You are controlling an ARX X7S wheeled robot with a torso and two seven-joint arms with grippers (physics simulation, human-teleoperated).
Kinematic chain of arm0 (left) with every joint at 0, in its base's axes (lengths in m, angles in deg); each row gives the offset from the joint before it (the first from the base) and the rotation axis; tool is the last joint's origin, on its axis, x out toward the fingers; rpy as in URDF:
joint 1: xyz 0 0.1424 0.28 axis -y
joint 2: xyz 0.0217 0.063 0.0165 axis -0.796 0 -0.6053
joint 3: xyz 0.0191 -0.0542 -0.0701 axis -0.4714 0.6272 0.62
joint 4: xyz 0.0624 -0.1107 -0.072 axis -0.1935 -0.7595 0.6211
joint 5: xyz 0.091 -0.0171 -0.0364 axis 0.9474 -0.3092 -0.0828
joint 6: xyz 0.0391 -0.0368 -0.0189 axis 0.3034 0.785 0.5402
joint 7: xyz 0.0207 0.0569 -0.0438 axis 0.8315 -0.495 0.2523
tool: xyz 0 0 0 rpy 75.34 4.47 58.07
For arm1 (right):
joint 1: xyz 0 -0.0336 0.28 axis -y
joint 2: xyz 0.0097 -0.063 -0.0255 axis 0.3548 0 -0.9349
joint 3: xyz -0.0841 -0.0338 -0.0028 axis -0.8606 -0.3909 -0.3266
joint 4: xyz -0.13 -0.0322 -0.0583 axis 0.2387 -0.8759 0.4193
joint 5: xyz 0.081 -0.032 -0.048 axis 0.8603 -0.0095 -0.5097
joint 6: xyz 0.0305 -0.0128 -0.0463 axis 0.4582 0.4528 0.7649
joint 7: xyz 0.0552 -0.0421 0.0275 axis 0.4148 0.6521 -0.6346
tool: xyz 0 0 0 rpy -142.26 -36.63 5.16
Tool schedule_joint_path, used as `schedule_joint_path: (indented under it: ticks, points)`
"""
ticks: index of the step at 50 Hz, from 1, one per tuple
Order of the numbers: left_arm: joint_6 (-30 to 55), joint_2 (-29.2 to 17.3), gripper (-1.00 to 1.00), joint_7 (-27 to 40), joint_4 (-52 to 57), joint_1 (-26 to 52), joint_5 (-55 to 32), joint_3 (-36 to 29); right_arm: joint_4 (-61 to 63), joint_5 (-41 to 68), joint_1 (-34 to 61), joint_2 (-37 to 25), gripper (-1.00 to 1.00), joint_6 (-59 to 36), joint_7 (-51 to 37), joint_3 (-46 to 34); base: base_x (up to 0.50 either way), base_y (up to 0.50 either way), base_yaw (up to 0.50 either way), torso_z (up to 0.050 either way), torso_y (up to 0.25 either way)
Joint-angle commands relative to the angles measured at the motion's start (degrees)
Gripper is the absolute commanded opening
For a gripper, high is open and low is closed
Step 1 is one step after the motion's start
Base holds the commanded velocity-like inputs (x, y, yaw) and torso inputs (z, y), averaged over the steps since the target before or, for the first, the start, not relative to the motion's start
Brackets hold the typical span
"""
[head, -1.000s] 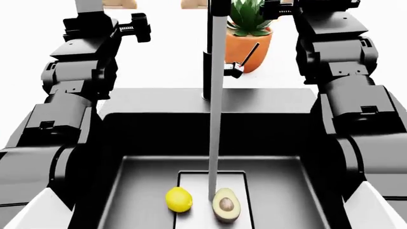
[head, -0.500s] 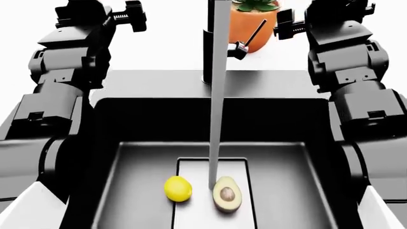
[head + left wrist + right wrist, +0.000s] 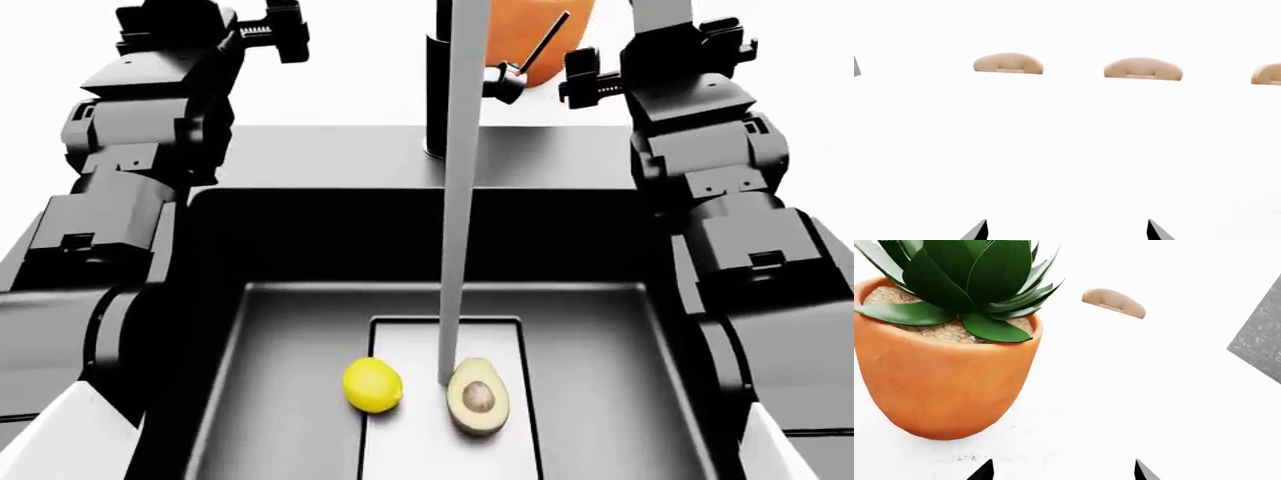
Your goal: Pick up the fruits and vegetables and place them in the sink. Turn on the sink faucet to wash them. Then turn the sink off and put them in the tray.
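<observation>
White counter fills the top of the head view, and below it the black sink (image 3: 214, 250) takes up the middle and bottom of the frame. On the sink floor, low and centre, the lemon (image 3: 372, 385) lies just left of the avocado (image 3: 477, 396), the two close but apart. The avocado lies cut side up with its pit showing, on the drain plate (image 3: 407, 345); the lemon overlaps that plate's left edge. A grey water stream (image 3: 458, 200) drops from the top edge of the frame to the plate, landing right at the avocado's upper left edge.

Behind the sink, top centre, stands the faucet (image 3: 437, 90), its lever (image 3: 531, 68) angled up to the right. An orange pot (image 3: 514, 35) sits behind the lever.

Both arms are raised over the counter, the left arm (image 3: 147, 130) at the upper left and the right arm (image 3: 701, 130) at the upper right, just right of the lever.

In the left wrist view the left gripper (image 3: 1066, 231) shows only two dark fingertips (image 3: 977, 231) at the bottom edge, set well apart with nothing between them, over blank white. The right gripper (image 3: 1062, 471) looks the same in its own view, spread and empty, facing the pot (image 3: 941, 385) and its plant (image 3: 967, 280). Small tan shapes (image 3: 1008, 64) sit far back; what they are I cannot tell.
</observation>
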Motion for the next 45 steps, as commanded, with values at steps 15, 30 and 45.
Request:
schedule_joint_path:
  ticks: [15, 30, 45]
  points:
    - [-1.1, 0.2, 1.0, -1.7, 0.0, -0.5, -0.2, 0.2, 0.0, 1.2, -2.0, 4.1, 1.0, 4.8, 5.1, 5.9, 0.0, 0.0, 0.0, 0.0, 0.0]
    - [-1.3, 0.2, 1.0, -1.9, 0.0, -0.9, -0.2, 0.6, 0.0, 0.8, -2.9, 5.6, 1.0, 9.7, 13.6, 10.2, 0.0, 0.0, 0.0, 0.0, 0.0]
    - [-1.3, 0.1, 1.0, -1.7, 0.0, -1.1, -0.1, 0.8, 0.0, 0.3, -3.1, 5.9, 1.0, 11.5, 15.5, 10.6, 0.0, 0.0, 0.0, 0.0, 0.0]
